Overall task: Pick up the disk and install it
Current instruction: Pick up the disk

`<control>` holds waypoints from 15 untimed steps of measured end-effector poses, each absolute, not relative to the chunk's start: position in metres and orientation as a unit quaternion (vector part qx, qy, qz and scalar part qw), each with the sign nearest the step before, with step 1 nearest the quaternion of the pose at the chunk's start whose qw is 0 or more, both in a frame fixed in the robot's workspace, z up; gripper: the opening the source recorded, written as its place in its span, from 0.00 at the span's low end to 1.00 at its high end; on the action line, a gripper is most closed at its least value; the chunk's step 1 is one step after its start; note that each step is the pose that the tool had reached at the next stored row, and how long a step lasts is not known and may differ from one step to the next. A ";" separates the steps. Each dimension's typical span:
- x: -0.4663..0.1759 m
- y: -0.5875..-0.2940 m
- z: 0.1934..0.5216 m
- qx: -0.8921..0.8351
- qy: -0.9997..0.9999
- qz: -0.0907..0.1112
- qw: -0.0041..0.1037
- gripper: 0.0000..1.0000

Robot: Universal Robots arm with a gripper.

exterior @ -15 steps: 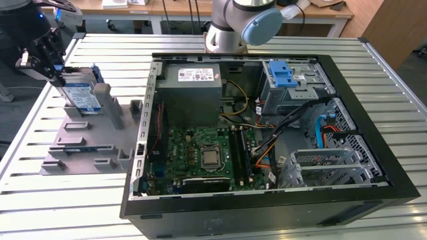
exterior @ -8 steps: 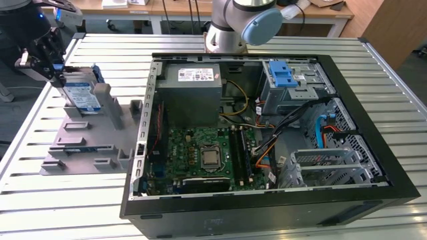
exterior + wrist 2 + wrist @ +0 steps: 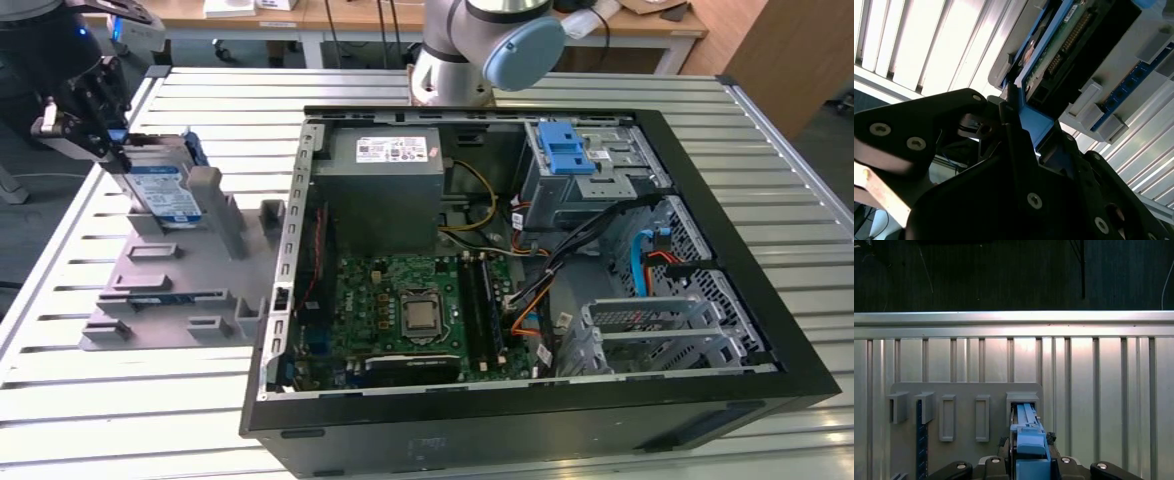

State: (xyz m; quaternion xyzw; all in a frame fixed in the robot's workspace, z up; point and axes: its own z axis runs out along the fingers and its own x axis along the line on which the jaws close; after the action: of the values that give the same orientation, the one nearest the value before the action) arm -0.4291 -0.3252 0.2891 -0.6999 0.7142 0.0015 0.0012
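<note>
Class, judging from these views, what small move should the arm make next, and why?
Probably lift straight up: the pincer looks closed on the blue frame of the disk, which stands upright in a slot of the grey holder, so a vertical pull should free it cleanly.

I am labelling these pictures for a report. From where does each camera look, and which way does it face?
Exterior view: off the arm, high, looking down on the table, open computer case and grey fixture; arm and gripper show.
First wrist view: on the wrist, looking along the gripper to the fixture and table.
Second wrist view: on the wrist, close beside the fingers, facing the disk.
Shared: all three show the gripper closed on the disk.
</note>
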 end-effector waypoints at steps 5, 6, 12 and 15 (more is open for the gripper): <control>-0.429 -0.325 0.291 -0.700 0.714 0.002 0.001 0.36; -0.429 -0.325 0.291 -0.700 0.714 0.002 0.001 0.36; -0.429 -0.325 0.296 -0.700 0.714 0.002 0.001 0.36; -0.429 -0.325 0.299 -0.700 0.714 0.002 0.001 0.36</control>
State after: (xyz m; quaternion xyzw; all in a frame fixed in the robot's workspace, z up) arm -0.4291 -0.3252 0.2992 -0.6999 0.7142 0.0015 0.0012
